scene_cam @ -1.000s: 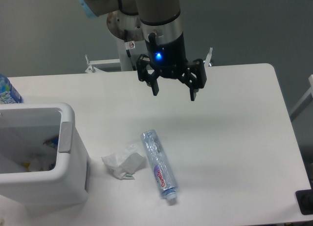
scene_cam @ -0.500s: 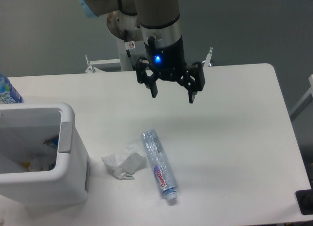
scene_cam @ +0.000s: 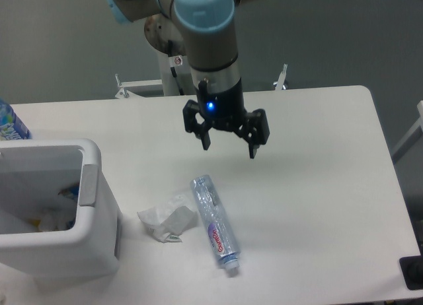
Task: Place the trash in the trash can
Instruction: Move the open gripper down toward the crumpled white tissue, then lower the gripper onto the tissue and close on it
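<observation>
Camera view | our gripper (scene_cam: 228,146) hangs fingers apart above bottle (scene_cam: 215,222), wrapper (scene_cam: 167,218) beside it, trash can (scene_cam: 92,186) left | step: approach | next: we descend, straddle bottle

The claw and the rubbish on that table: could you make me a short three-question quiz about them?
1. True or false: the claw is holding the bottle.
2. What lies right beside the bottle: A) the paper wrapper, B) a spoon, C) a cup?
3. On which side of the picture is the trash can?

Key: 1. False, it hangs open above the table. 2. A. 3. Left.
</observation>
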